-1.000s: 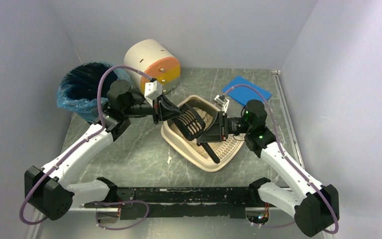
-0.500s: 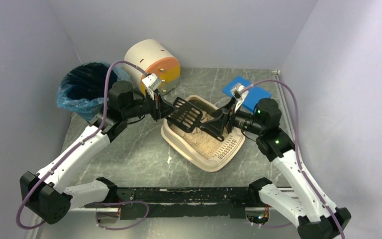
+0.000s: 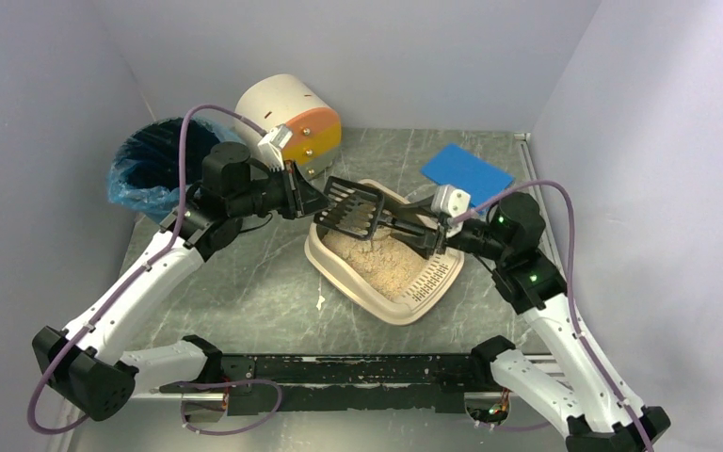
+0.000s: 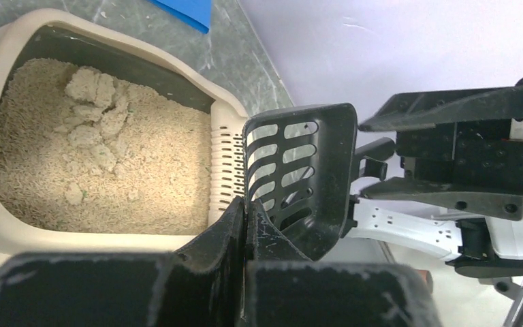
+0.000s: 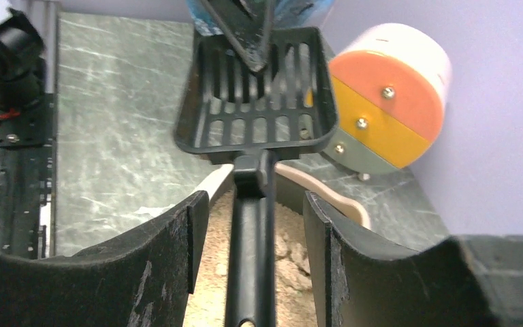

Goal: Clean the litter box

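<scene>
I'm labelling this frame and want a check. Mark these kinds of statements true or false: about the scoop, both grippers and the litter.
1. The left gripper pinches the scoop by its slotted head. True.
2. The right gripper is clamped on the handle. False: its fingers stand apart on either side of the handle.
3. The scoop carries clumps. False: its slots look empty.
4. Clumps lie in the litter box. True.

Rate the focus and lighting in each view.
Top external view: even soft light, sharp throughout, shadows faint. Left wrist view: tan sandy litter crisp, left tool dark and soft up close. Right wrist view: black slotted plastic scoop clearer, right tool blurred in front.
</scene>
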Robot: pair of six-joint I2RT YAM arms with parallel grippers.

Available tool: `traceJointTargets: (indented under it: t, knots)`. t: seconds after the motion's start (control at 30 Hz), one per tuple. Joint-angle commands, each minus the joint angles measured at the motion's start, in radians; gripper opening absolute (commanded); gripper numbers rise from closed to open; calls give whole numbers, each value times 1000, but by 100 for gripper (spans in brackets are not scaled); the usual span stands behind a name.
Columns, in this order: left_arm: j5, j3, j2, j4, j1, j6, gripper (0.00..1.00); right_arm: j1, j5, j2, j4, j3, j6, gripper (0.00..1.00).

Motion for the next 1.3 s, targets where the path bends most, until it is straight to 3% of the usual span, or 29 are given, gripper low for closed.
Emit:
traceJointTargets:
  t: [0.0, 0.23, 0.4, 0.6, 0.77, 0.83, 0.87, 0.97, 1.17, 1.27]
  knots:
    - [5, 42, -6, -62, -3, -103, 5, 11, 113, 72, -168, 110, -124, 56]
    - [5, -35, -21, -15, -3, -190, 5, 50, 292, 124, -327, 187, -144, 40]
    - [102, -128, -37, 152, 1, -331, 5, 52, 239, 92, -319, 146, -143, 49]
    - [110, -130, -36, 126, 1, -284, 5, 54, 256, 114, -404, 173, -172, 55]
    - [85, -147, -52, 115, 1, -271, 5, 54, 211, 105, -403, 207, -140, 26]
    - [108, -159, -51, 140, 1, -279, 5, 54, 223, 114, -432, 219, -145, 10]
    - [122, -161, -48, 151, 1, -264, 8, 54, 227, 111, -430, 215, -136, 2]
    - [96, -138, -32, 81, 2, -179, 42, 54, 236, 89, -404, 193, -84, 0]
    - [63, -86, -27, -1, 1, -71, 77, 71, 349, 26, -476, 204, -79, 0]
    - [-2, -55, -44, -56, 2, -23, 89, 72, 381, -15, -516, 213, -85, 0]
